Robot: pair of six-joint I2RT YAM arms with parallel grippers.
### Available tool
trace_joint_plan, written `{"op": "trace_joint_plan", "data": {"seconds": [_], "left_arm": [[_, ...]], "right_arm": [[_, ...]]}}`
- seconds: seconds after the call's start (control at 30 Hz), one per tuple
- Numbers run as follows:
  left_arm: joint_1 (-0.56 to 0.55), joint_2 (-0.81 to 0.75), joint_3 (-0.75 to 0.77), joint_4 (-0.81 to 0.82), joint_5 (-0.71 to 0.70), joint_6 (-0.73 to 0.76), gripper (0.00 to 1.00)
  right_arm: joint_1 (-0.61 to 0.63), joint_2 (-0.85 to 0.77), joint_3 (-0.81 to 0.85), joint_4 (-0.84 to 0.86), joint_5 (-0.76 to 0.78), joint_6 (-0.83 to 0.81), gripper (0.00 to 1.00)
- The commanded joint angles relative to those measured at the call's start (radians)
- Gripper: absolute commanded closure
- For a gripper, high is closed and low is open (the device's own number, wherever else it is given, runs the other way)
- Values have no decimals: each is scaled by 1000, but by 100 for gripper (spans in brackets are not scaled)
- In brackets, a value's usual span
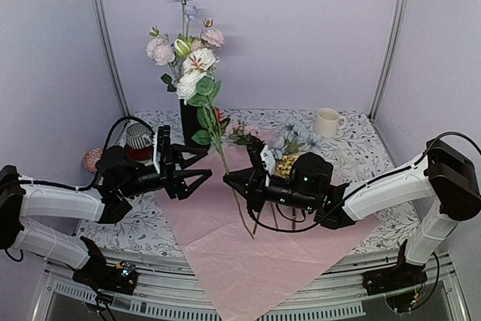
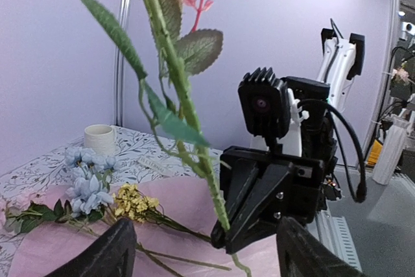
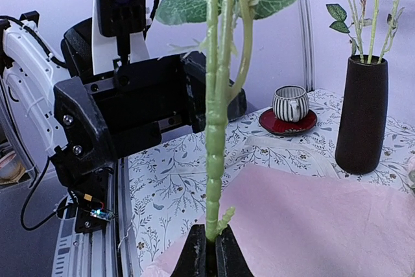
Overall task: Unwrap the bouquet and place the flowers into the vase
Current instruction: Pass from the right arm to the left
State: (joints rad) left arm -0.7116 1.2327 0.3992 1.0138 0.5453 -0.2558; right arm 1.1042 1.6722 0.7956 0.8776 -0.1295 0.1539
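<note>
The right claw [image 1: 227, 179] pinches a long green flower stem [image 3: 214, 128] upright over the lilac-pink wrapping paper [image 1: 225, 246] spread at the near edge of the floral-patterned desk [image 1: 368, 148]. The left claw [image 1: 204, 165] gapes wide just beside the stem. A tall black vase [image 1: 188, 119], already holding blooms, stands near the far edge. Loose blue and yellow flowers [image 1: 289, 148] lie on the paper.

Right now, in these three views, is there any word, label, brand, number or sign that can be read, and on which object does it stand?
No text can be read in any view.
white mug, black vase, striped cup: plain, no print visible.
pale strip lying on the tablecloth, left wrist view: faint marks, too blurred to read.
</note>
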Motion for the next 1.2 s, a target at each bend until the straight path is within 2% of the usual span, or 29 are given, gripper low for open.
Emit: {"op": "trace_joint_plan", "data": {"seconds": [0.0,0.67,0.8,0.87,0.97,1.07,1.17], "left_arm": [[-14,-7,-14,69,74,-29,27],[-14,33,24,75,192,-63,59],[-14,31,24,71,191,-60,70],[-13,31,25,69,187,-57,80],[-13,30,27,56,170,-52,93],[-14,24,29,27,141,-41,97],[-14,14,29,0,107,-26,99]], "right_arm": [[17,28,31,49,-7,-47,97],[63,86,85,20,5,-135,97],[65,94,90,11,18,-142,97],[65,95,90,9,24,-143,95],[65,96,89,6,29,-143,87],[65,90,82,9,50,-143,70],[65,79,70,12,81,-143,61]]}}
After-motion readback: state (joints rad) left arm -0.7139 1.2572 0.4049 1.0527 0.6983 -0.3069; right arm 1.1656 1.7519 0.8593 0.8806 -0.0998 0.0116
